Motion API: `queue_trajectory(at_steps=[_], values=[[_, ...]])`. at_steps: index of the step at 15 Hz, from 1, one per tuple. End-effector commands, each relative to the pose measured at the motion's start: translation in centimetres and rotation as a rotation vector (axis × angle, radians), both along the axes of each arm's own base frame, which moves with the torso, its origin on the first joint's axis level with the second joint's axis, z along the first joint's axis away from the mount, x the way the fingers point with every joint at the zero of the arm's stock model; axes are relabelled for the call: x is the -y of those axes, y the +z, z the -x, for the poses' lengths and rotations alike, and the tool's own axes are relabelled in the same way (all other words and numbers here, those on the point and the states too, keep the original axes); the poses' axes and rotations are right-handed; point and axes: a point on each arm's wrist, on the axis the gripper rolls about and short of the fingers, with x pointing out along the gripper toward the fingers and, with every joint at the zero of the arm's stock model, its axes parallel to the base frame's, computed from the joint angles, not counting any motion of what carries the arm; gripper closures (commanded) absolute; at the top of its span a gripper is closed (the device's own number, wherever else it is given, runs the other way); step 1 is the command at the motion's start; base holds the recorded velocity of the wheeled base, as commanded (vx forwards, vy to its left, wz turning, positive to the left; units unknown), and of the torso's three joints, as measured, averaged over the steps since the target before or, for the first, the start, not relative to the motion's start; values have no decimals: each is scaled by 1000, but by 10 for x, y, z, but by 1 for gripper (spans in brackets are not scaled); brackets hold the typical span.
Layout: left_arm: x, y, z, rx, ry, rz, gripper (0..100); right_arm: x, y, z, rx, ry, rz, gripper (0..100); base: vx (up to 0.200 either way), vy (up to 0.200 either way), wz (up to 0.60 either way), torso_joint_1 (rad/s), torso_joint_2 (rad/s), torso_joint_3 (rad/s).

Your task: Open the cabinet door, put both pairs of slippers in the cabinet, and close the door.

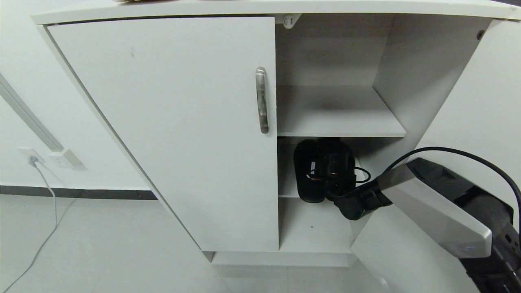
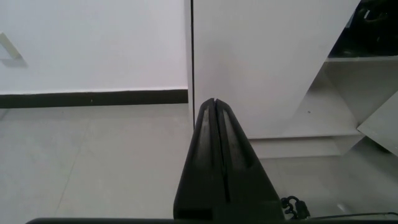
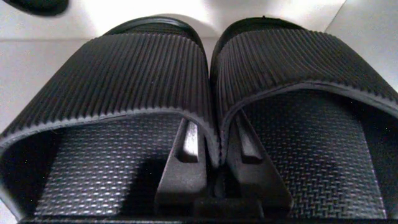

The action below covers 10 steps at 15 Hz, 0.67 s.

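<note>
The white cabinet point(image 1: 163, 122) stands on a grey tiled floor point(image 1: 101, 244), its right door point(image 1: 480, 122) open. Up close, the right claw point(image 3: 213, 140) pinches the straps of both black slippers point(image 3: 130, 74); the left claw point(image 2: 215, 124) is closed.

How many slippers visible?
2 slippers, side by side, pinched together in the right claw, in the cabinet's middle compartment. A dark edge farther in may be another.

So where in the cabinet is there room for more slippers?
The upper shelf is bare, from the left door to the right wall. The bottom board below the black slippers is free. Crowded: the middle shelf, where the right gripper holds them.
</note>
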Motion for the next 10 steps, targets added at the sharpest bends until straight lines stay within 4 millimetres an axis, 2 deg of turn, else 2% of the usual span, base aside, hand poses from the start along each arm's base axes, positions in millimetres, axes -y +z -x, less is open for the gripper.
queue_trajectory(at_steps=[1, 5, 6, 10], values=[[0, 0, 0, -1, 0, -1, 100, -1, -3, 0, -5, 2, 3, 100, 0, 0, 0, 0, 0, 0], [0, 0, 0, -1, 0, -1, 100, -1, -6, -1, -11, 1, 6, 100, 0, 0, 0, 0, 0, 0], [0, 0, 0, -1, 0, -1, 100, -1, -6, -1, -11, 1, 6, 0, 0, 0, 0, 0, 0, 0], [0, 0, 0, -1, 0, -1, 100, 1, -8, 10, -38, 4, 26, 0, 0, 0, 0, 0, 0, 0]])
